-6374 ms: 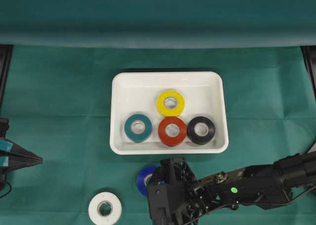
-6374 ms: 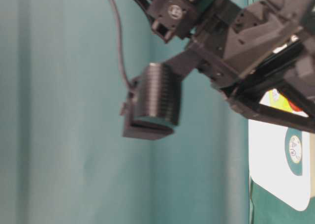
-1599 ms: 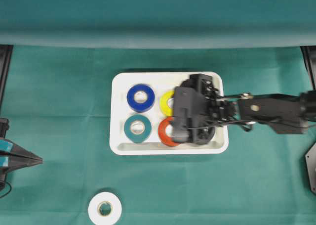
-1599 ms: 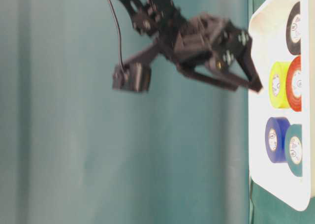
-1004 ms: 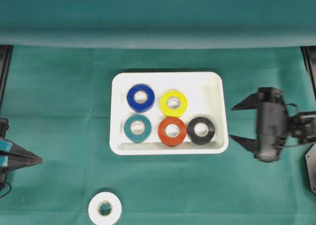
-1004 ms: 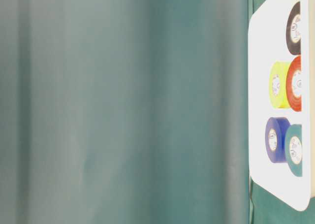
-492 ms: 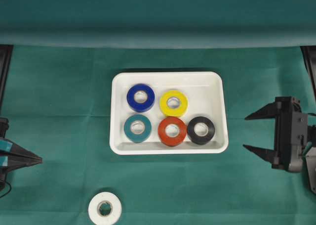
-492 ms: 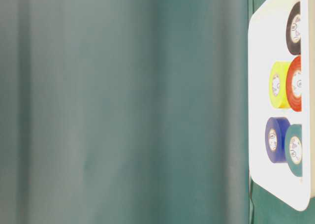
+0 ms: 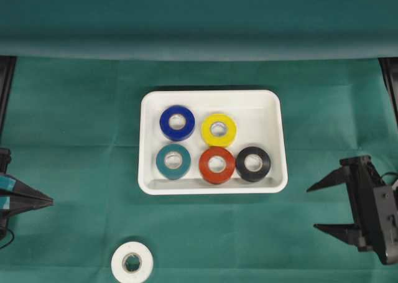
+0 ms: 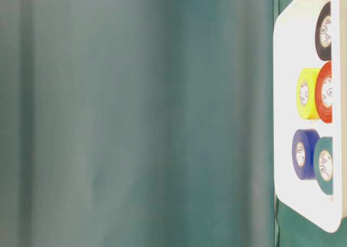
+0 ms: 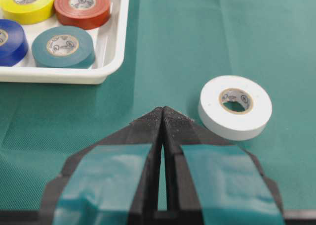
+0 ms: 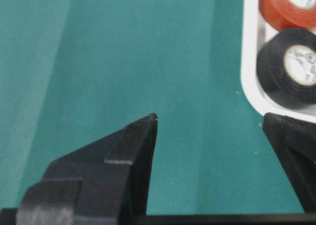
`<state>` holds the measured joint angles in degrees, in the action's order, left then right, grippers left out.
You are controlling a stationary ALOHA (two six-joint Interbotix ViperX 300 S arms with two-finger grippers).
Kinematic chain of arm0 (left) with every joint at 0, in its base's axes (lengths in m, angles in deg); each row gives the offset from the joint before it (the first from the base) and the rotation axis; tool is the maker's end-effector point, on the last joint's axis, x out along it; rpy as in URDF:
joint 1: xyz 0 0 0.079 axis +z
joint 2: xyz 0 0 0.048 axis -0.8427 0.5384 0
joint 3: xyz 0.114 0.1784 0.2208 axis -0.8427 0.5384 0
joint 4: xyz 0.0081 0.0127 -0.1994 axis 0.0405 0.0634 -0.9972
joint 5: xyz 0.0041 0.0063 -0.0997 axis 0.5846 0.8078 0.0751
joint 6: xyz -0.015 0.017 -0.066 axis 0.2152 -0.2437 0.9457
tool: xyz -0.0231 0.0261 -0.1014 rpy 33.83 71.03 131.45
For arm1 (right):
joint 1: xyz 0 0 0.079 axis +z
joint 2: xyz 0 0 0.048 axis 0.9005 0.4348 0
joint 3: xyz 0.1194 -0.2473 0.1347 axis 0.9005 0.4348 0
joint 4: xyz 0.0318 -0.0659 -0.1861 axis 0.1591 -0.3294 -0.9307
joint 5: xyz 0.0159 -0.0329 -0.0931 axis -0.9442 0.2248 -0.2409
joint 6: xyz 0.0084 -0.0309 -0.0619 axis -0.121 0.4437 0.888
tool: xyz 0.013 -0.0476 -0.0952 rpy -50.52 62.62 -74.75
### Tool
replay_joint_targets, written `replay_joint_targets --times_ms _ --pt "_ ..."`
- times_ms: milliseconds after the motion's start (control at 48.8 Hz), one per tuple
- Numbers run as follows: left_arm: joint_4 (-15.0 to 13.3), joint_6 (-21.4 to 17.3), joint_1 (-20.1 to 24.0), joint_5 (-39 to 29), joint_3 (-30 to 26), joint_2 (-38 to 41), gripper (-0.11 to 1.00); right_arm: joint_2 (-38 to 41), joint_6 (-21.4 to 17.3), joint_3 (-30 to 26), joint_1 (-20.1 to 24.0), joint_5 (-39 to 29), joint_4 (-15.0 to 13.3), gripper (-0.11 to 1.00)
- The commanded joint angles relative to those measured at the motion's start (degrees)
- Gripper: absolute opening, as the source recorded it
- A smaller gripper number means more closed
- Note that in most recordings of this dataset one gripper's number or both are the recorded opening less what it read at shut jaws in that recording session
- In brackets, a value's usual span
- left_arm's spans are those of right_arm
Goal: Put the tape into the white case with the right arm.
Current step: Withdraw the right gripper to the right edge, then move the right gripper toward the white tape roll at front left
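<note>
We see a green cloth (image 9: 81, 109) covering the table, with a green curtain (image 9: 199, 22) hanging behind it. The white case (image 9: 271, 118) sits mid-table, well apart from our right gripper (image 9: 315, 208), which hovers off to its side with both pointed fingers spread wide and nothing between them. The case is glossy, with rounded corners, and holds blue (image 9: 177, 122), yellow (image 9: 218, 129), teal (image 9: 173, 161), red (image 9: 216, 165) and black (image 9: 253, 163) rolls. A white tape roll (image 9: 132, 262) lies on the cloth outside it, near our left gripper (image 11: 162, 112), whose fingers are pressed together.
</note>
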<state>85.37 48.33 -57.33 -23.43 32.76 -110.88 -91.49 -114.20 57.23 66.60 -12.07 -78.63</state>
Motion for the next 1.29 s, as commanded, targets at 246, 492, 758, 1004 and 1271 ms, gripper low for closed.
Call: replay_joint_targets --times_ms 246,492,758,1004,1271 --pt "-0.1 0.1 0.1 0.4 -0.6 0.5 0.00 0.5 0.0 -0.8 0.2 0.4 0.3 0.62" --pt "-0.1 0.0 0.1 0.4 -0.6 0.5 0.00 5.3 0.0 -4.8 1.6 0.5 0.3 0.62" --pt "-0.1 0.0 0.1 0.4 -0.6 0.5 0.00 16.4 0.0 -13.4 4.9 0.5 0.3 0.62" --pt "-0.1 0.0 0.1 0.4 -0.6 0.5 0.00 28.8 0.0 -25.4 5.7 0.3 0.3 0.62" --pt "0.0 0.0 0.1 0.5 -0.6 0.5 0.00 39.5 0.2 -38.1 7.2 0.1 0.3 0.62"
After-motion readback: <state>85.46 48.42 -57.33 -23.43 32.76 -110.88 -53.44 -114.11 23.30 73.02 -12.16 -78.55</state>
